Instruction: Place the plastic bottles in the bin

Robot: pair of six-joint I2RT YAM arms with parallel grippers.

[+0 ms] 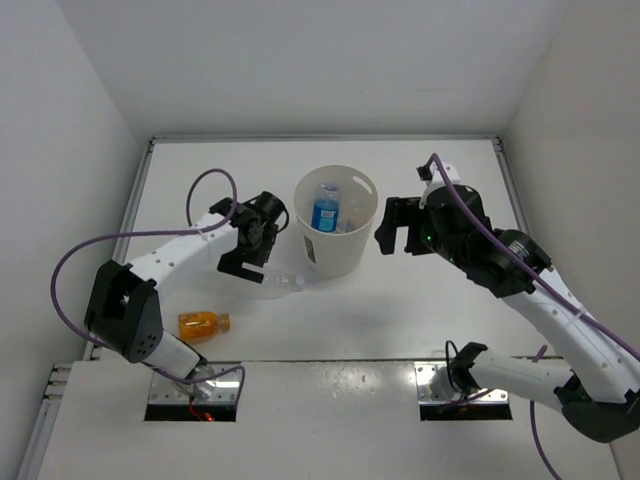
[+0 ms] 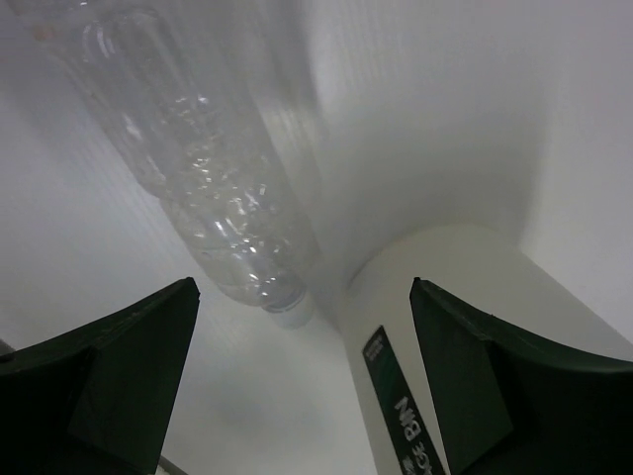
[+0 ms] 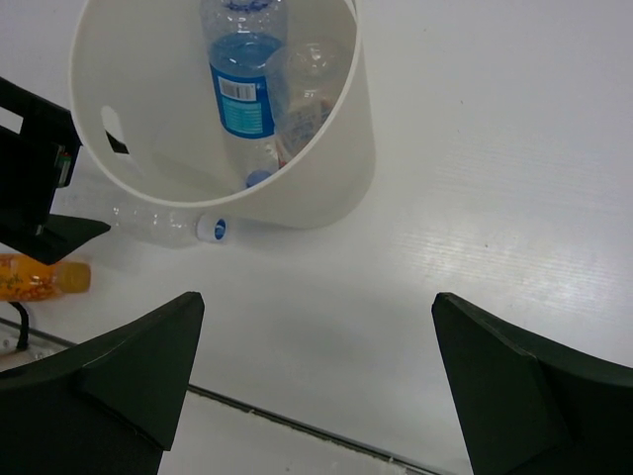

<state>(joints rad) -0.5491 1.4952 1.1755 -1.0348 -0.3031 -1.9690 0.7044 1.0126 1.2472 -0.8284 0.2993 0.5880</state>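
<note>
The cream-white bin (image 1: 335, 255) stands mid-table with a blue-labelled bottle (image 1: 325, 208) and a clear bottle (image 3: 305, 84) inside. Another clear bottle (image 1: 284, 281) lies on the table against the bin's base, white cap (image 2: 288, 303) toward the bin wall (image 2: 465, 297). An orange bottle (image 1: 204, 323) lies further left near the front. My left gripper (image 1: 258, 262) hangs open just above and behind the lying clear bottle (image 2: 213, 198), with nothing between its fingers (image 2: 119, 376). My right gripper (image 1: 397, 240) is open and empty, to the right of the bin (image 3: 326, 188).
White walls close in the table on the left, back and right. A raised strip with the arm bases runs along the near edge (image 3: 297, 421). The left arm's purple cable (image 1: 205, 180) loops above the table left of the bin.
</note>
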